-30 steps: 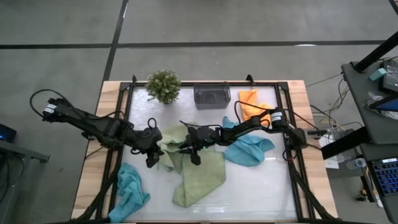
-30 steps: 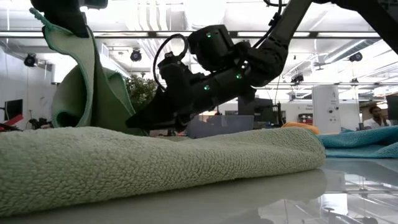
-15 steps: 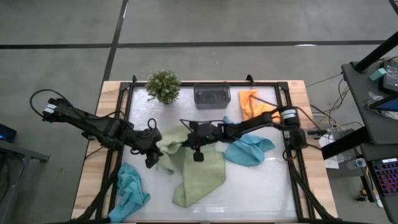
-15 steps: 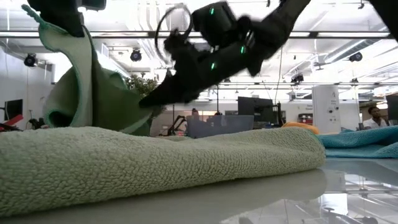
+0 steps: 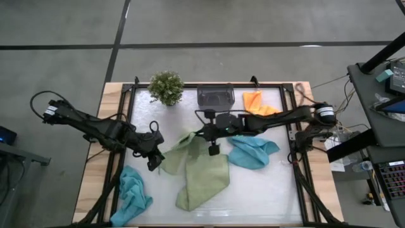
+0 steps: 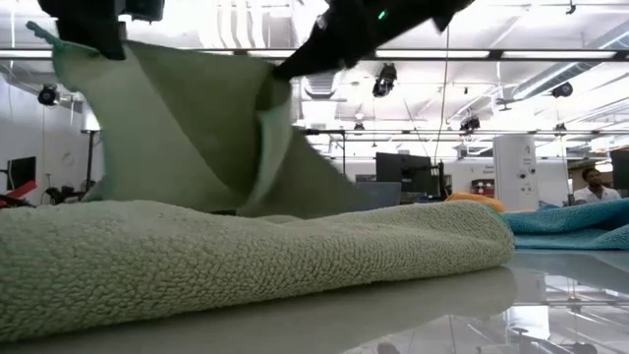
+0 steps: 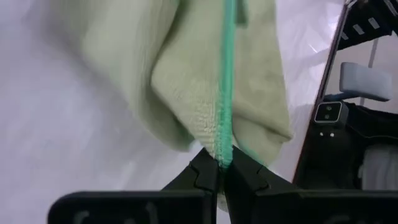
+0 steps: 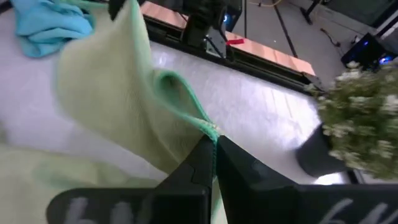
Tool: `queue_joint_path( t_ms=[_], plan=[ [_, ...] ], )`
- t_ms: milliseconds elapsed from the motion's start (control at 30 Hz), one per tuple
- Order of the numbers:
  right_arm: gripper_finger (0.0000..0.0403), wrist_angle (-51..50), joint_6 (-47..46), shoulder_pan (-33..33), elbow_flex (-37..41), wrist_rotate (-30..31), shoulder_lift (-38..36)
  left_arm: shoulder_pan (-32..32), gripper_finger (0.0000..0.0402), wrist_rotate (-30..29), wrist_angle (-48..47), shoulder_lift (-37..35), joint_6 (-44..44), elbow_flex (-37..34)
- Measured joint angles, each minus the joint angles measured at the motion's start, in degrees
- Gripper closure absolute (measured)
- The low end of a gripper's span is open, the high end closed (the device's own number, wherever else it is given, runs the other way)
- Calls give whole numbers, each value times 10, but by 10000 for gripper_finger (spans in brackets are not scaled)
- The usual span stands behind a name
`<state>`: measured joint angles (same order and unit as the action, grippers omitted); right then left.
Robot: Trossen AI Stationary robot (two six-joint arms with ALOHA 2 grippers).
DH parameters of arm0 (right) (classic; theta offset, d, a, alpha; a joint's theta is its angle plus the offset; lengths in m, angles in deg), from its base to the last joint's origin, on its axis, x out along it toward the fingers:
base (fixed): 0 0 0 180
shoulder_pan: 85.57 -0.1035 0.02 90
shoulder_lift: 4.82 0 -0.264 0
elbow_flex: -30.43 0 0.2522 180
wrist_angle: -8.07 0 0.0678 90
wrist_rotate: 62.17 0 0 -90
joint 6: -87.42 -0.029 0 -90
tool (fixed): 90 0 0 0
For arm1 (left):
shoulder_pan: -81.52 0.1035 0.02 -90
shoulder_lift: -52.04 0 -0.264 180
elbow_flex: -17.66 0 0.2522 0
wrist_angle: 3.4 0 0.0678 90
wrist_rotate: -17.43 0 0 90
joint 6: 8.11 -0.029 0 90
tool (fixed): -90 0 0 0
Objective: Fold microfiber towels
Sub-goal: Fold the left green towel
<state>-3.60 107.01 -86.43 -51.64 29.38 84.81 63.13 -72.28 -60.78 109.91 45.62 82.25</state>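
Light green microfiber towel [image 5: 183, 147] at frame centre is stretched in air btwn left gripper [image 5: 157, 152] and right gripper [image 5: 204, 134], both clenched on hemmed edges; risk: thin pinch slips if arms pull apart, or it snags 2nd green towel [image 5: 204, 180] underneath.

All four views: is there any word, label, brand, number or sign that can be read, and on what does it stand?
None can be read in any view.
Light green towel, held up by the left claw and right claw: no tag or print shows.
Grey bin: no visible label.
Screens in the room behind: too small and blurred to read.
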Motion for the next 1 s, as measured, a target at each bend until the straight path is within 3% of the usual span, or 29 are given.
queue_joint_path(
  t_ms=[233,633,767,1000],
  plan=[
    [395,-134,8,0,-11,-6,-78,1,401,-1,-45,-16,12,5],
    [395,-119,15,3,-7,-7,-117,3,401,-42,-40,-29,-20,24],
    [395,-55,-10,-10,42,-52,-99,3,401,-37,-40,-28,-16,23],
    [393,166,-108,-47,143,-57,-21,3,401,-36,-40,-28,-16,23]
  ],
)
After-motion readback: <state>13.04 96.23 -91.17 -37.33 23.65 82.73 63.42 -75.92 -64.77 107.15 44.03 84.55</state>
